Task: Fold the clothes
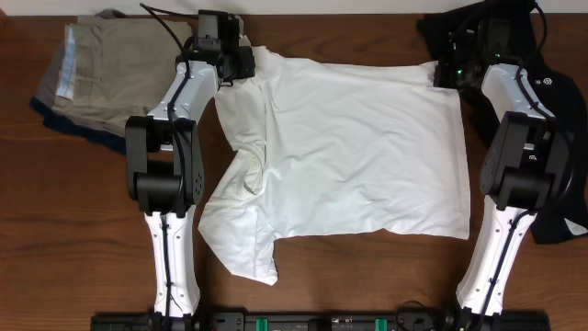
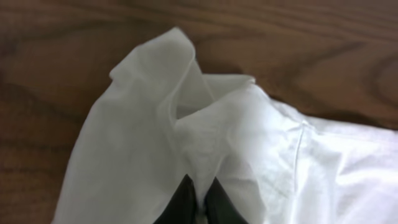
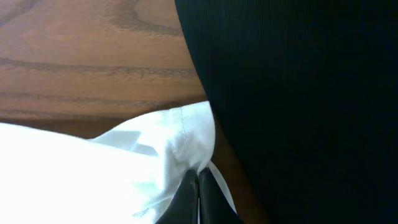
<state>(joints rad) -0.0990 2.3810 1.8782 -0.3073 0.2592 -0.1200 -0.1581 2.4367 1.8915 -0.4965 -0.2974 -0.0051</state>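
You see the white T-shirt [image 1: 358,156] spread sideways across the middle of the table [image 1: 83,211], plain side up and lightly wrinkled. Its hem [image 1: 464,165] faces right and its collar [image 1: 250,170] faces left. One short sleeve [image 1: 241,244] points toward the near edge. The far sleeve [image 2: 168,93] is bunched into a raised peak.

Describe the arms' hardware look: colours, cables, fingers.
Both alike: left arm and right arm have white link shells and black joint housings. A thin black cable loops off the left wrist end. A green light shows near the right wrist. The fingers are black, narrow and tapered.
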